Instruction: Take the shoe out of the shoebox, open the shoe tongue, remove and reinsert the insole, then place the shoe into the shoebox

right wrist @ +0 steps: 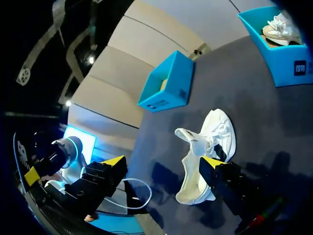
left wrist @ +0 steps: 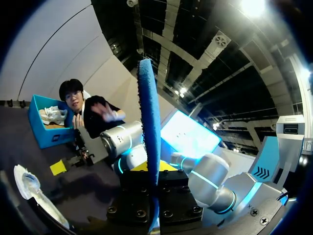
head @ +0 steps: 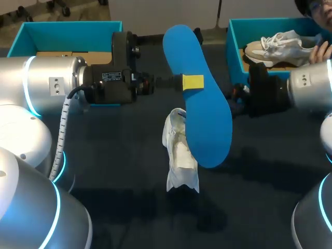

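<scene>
Head view: the left gripper (head: 193, 82) is holding the blue insole (head: 207, 129) above the white shoe (head: 179, 155) lying on the table (head: 104, 171); the right gripper (right wrist: 164, 164) is hanging wide, empty. Reinserting and boxing are apparently remaining.

We are finding the way over the middle of the table (head: 114, 155) barred by the blue insole (head: 207, 129), which our left gripper (head: 193, 82) is clamping in the air, covering part of the white shoe (head: 179, 155) from above. Bare cloth is lying open at the shoe's left and near sides. Our right gripper (right wrist: 164, 164), fingers spread, is facing the shoe unobstructed. Our left arm (head: 52, 88) is overhanging the left shoebox (head: 67, 36). A second shoe (head: 275, 44) and a person's hand (head: 322, 52) are occupying the right shoebox (head: 236, 46).
</scene>
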Available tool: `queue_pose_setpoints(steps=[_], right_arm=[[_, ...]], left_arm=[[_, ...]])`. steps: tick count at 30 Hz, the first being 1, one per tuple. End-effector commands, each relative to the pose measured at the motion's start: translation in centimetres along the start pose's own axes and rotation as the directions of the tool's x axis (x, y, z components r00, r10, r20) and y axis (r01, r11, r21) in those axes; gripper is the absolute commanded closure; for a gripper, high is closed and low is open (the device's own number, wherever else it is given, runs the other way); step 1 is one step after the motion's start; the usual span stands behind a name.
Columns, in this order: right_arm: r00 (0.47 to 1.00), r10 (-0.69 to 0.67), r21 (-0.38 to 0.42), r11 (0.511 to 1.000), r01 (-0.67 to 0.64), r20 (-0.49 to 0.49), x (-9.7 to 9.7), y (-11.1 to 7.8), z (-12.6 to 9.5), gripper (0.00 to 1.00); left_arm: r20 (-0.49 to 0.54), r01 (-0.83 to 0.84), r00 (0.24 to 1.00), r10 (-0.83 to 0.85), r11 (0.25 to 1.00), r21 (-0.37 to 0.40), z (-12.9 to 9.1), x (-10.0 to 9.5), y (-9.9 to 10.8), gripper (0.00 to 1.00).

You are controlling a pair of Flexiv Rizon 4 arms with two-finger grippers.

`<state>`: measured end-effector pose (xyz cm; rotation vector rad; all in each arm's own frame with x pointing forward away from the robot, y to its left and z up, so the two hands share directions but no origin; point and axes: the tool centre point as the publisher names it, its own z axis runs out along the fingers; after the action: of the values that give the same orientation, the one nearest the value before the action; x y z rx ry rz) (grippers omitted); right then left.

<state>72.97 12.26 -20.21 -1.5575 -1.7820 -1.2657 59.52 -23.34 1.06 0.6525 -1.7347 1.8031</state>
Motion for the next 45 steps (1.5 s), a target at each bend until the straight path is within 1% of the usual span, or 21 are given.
queue_pose_setpoints(steps=[1,2,5,6,7,8,9,11,12,16,18,20,22,23,25,28,30,33,35,40,45], right_arm=[[1.0,0.0,-0.004,1.0,0.0,-0.001,0.0,-0.2,-0.1,0.0],[1.0,0.0,-0.004,1.0,0.0,-0.001,0.0,-0.2,-0.1,0.0],[0.999,-0.01,0.024,1.0,0.011,-0.037,1.6,0.5,-0.4,0.0],[0.997,-0.005,0.022,1.0,0.006,-0.081,2.3,0.9,-0.7,0.0],[0.996,0.007,0.031,1.0,-0.004,-0.084,2.8,1.1,-0.9,0.0],[0.993,-0.013,0.024,1.0,0.016,-0.119,3.6,1.5,-1.2,0.0],[0.987,0.004,0.01,1.0,-0.002,-0.161,4.1,1.7,-1.3,0.0],[0.981,-0.006,0.014,1.0,0.009,-0.192,5.1,2.1,-1.5,0.0],[0.98,0.027,0.05,0.999,-0.017,-0.197,5.8,2.4,-1.5,0.0],[0.983,0.062,0.108,0.993,-0.044,-0.172,7.5,3.0,-1.7,0.0],[0.975,0.076,0.134,0.99,-0.049,-0.21,8.4,3.1,-2.0,0.0],[0.97,0.092,0.154,0.986,-0.057,-0.227,8.9,3.1,-2.3,0.0],[0.963,0.095,0.151,0.987,-0.058,-0.251,9.2,3.1,-2.8,0.0],[0.951,0.103,0.154,0.986,-0.059,-0.291,9.3,3.2,-3.2,0.0],[0.938,0.11,0.165,0.985,-0.058,-0.33,9.3,3.2,-3.6,0.0],[0.927,0.138,0.187,0.979,-0.076,-0.349,9.1,3.1,-4.3,0.0],[0.93,0.159,0.214,0.973,-0.091,-0.331,9.1,3.1,-4.5,0.0],[0.929,0.175,0.215,0.971,-0.108,-0.327,8.8,2.8,-5.0,0.0],[0.925,0.199,0.18,0.973,-0.146,-0.324,8.2,2.7,-5.6,0.0],[0.925,0.199,0.18,0.973,-0.146,-0.324,8.2,2.7,-5.6,0.0],[0.925,0.199,0.18,0.973,-0.146,-0.324,8.2,2.7,-5.6,0.0]], left_arm=[[-0.001,0.0,1.0,0.0,1.0,0.003,0.0,0.0,0.2,1.0],[-0.001,0.0,1.0,0.0,1.0,0.003,0.0,0.0,0.2,1.0],[-0.001,0.0,1.0,0.0,1.0,0.003,0.0,0.0,0.2,1.0],[-0.001,0.0,1.0,0.0,1.0,0.003,0.0,0.0,0.2,1.0],[-0.001,0.0,1.0,0.0,1.0,0.003,0.0,0.0,0.2,1.0],[-0.001,0.0,1.0,0.0,1.0,0.003,0.0,0.0,0.2,1.0],[-0.001,0.0,1.0,0.0,1.0,0.003,0.0,0.0,0.2,1.0],[-0.001,0.0,1.0,0.0,1.0,0.003,0.0,0.0,0.2,1.0],[-0.001,0.0,1.0,0.0,1.0,0.003,0.0,0.0,0.2,1.0],[-0.001,0.0,1.0,0.0,1.0,0.003,0.0,0.0,0.2,1.0],[-0.001,0.0,1.0,0.0,1.0,0.003,0.0,0.0,0.2,1.0],[-0.001,0.0,1.0,0.0,1.0,0.003,0.0,0.0,0.2,1.0],[-0.001,0.0,1.0,0.0,1.0,0.003,0.0,0.0,0.2,1.0],[-0.001,0.0,1.0,0.0,1.0,0.003,0.0,0.0,0.2,1.0],[-0.001,0.0,1.0,0.0,1.0,0.003,0.0,0.0,0.2,1.0],[-0.001,0.0,1.0,0.0,1.0,0.003,0.0,0.0,0.2,1.0],[-0.001,0.0,1.0,0.0,1.0,0.003,0.0,0.0,0.2,1.0],[-0.001,0.0,1.0,0.0,1.0,0.003,0.0,0.0,0.2,1.0],[-0.001,0.0,1.0,0.0,1.0,0.003,0.0,0.0,0.2,1.0],[-0.001,0.0,1.0,0.0,1.0,0.003,0.0,0.0,0.2,1.0],[-0.017,-0.099,0.995,0.098,0.994,-0.048,-0.7,-0.9,1.1,1.0]])
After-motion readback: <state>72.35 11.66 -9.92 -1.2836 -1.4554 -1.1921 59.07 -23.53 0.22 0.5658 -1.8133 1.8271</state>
